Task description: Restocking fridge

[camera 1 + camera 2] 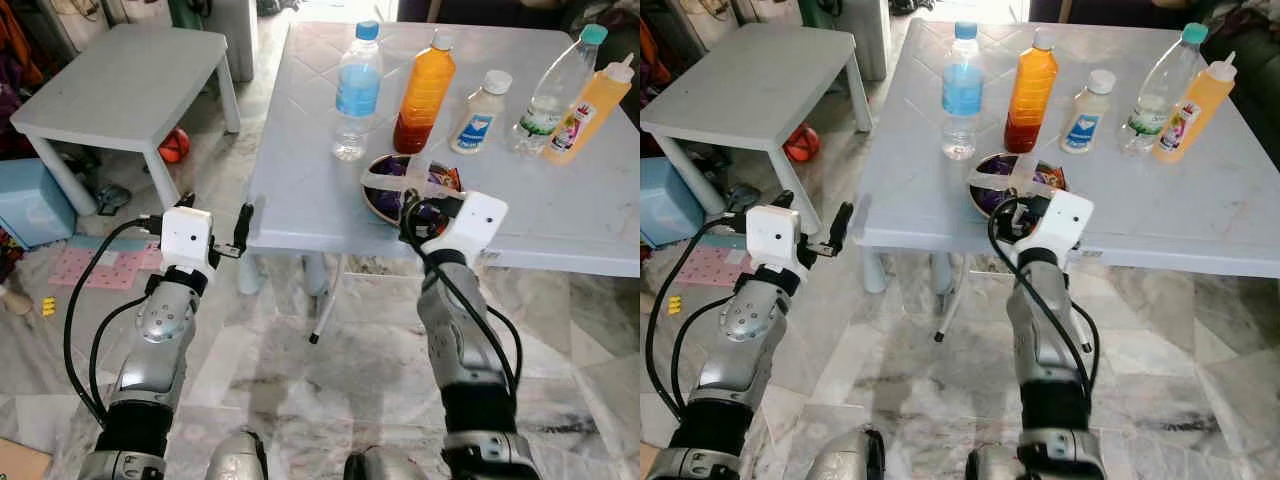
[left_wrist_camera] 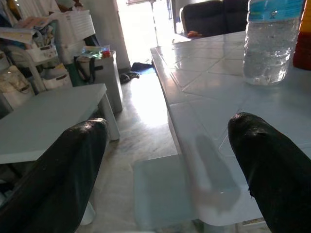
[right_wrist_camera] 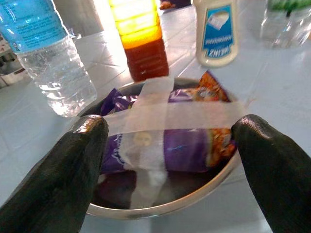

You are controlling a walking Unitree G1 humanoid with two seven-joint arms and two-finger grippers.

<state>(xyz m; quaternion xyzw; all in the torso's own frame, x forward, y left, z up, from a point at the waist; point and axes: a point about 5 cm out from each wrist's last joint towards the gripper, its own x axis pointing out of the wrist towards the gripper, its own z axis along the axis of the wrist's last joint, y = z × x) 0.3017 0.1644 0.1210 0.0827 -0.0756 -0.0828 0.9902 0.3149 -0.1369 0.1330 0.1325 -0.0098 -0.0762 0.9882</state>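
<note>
A pale blue plastic table (image 1: pixel 560 215) with moulded tile lines fills the upper right; its right side is cut off. Near its front edge sits a round metal bowl (image 3: pixel 204 191) holding purple and orange snack packets (image 3: pixel 187 145), with two strips of clear tape (image 3: pixel 160 116) crossed over the top; the packet print is too blurred to read. The right gripper (image 3: pixel 170 160) reaches forward at the bowl, its black fingers (image 3: pixel 73 165) spread wide on either side of the rim; whether they touch it cannot be told. In the head views the white wrist housing hides the near side of the bowl. Behind the bowl stand a clear water bottle (image 1: pixel 357 92) with a blue label, a bottle of amber liquid (image 1: pixel 424 92), a small white bottle (image 1: pixel 479 112), a tilted clear bottle (image 1: pixel 552 92) with a teal cap and an orange squeeze bottle (image 1: pixel 590 112). The left gripper (image 1: pixel 215 232) is held out level beside the table's left corner, fingers wide apart and empty. A low white table (image 1: pixel 120 85) stands further left on the marble floor (image 1: pixel 300 390).
</note>
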